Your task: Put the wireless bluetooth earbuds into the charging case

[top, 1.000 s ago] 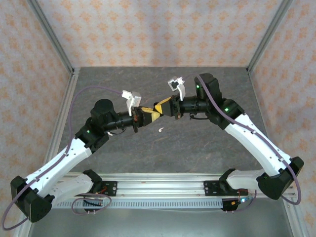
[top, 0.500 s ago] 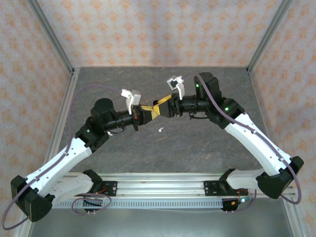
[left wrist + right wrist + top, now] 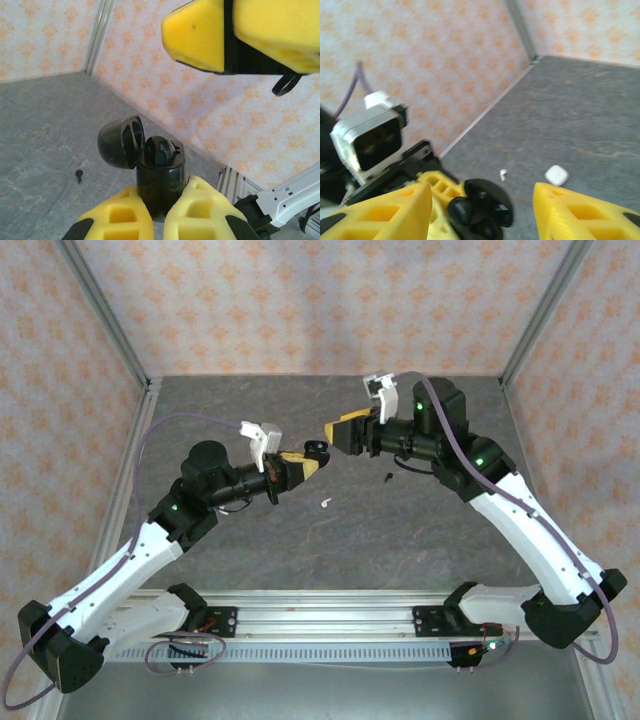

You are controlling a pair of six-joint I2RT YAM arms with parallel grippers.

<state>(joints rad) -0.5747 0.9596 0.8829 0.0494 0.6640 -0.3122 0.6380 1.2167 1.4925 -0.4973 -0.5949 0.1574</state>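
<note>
The grey, stone-patterned table (image 3: 300,540) carries a white earbud (image 3: 325,503) near its middle. A black earbud (image 3: 386,477) lies apart to the right, and a small white case (image 3: 556,175) lies near the white earbud.

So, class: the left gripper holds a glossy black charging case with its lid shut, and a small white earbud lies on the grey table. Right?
No. The glossy black charging case in the left gripper has its lid open, as the left wrist view shows. The small white earbud does lie on the grey table.
</note>
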